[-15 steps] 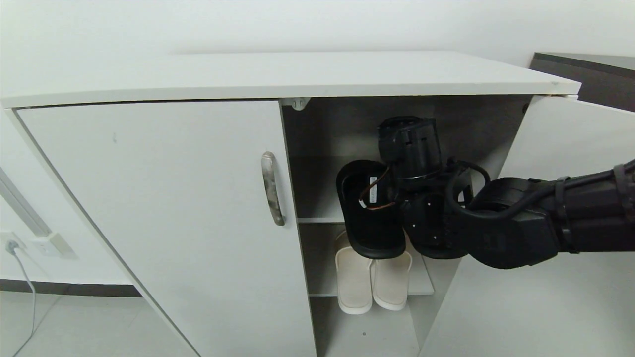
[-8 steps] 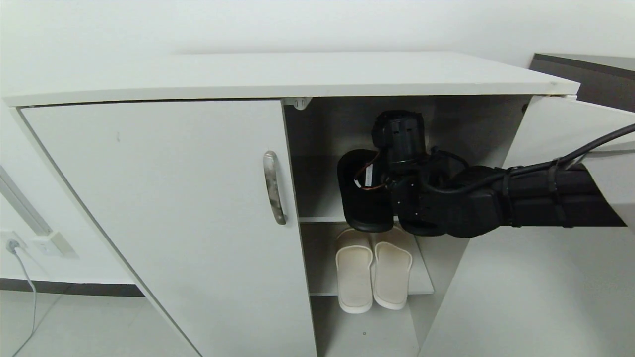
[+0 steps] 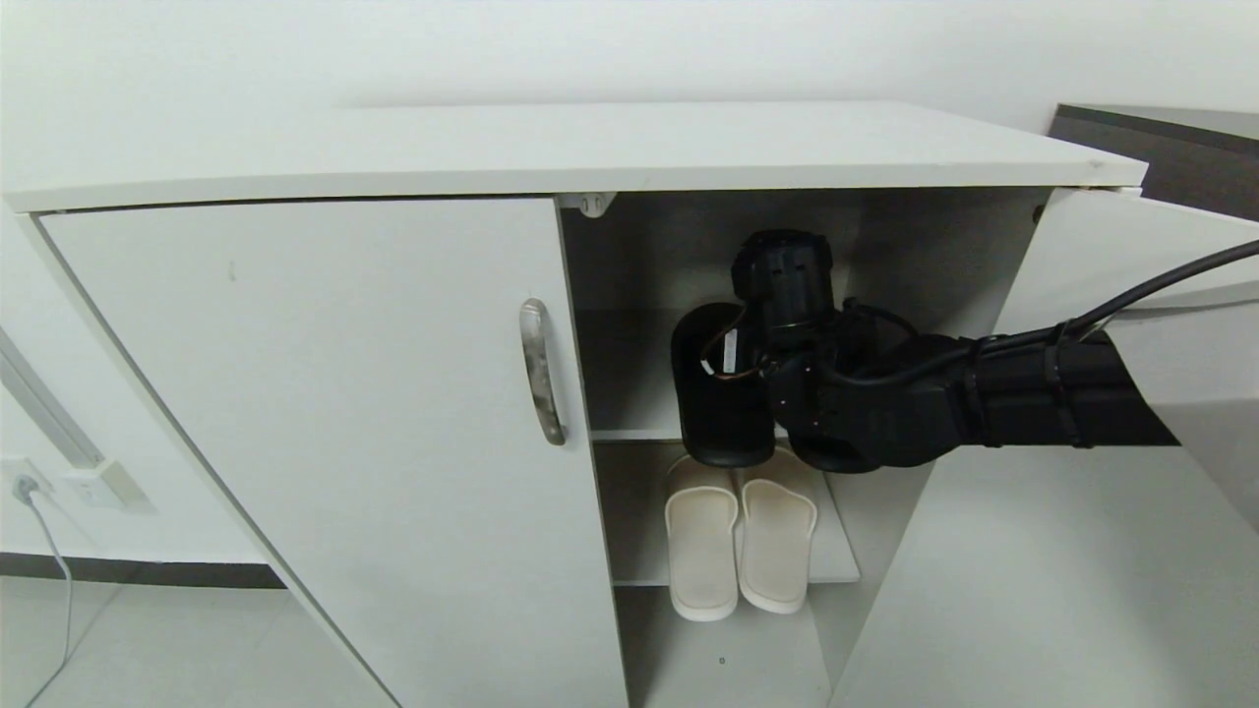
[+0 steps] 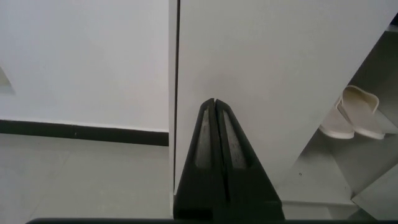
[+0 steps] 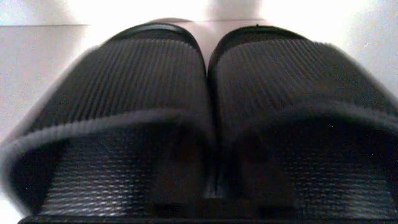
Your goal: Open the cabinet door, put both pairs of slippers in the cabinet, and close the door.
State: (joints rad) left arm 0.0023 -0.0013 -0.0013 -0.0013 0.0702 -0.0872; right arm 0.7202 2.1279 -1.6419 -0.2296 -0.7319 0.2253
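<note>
**Spotter:** Where's the black pair?

**Me:** Just leaving my right gripper (image 3: 777, 385). Its fingers are letting go of the black slippers (image 3: 723, 413), which lie side by side with their toes pointing into the cabinet (image 3: 590, 147) at the upper shelf (image 3: 629, 434). The heels overhang its front edge (I can't tell whether the soles touch the board).

**Spotter:** And the other pair?

**Me:** The white slippers (image 3: 738, 536) sit on the lower shelf (image 3: 841, 565), directly beneath. My left gripper (image 4: 214, 124) is pinched together on nothing, out in front of the closed left door (image 3: 315, 413).

**Spotter:** So how do you leave them well?

**Me:** I'd push in deeper, level, until the heels clear the edge. After that I'd back straight out, minding the open right door (image 3: 1082, 551), which needs swinging shut afterwards.
</note>
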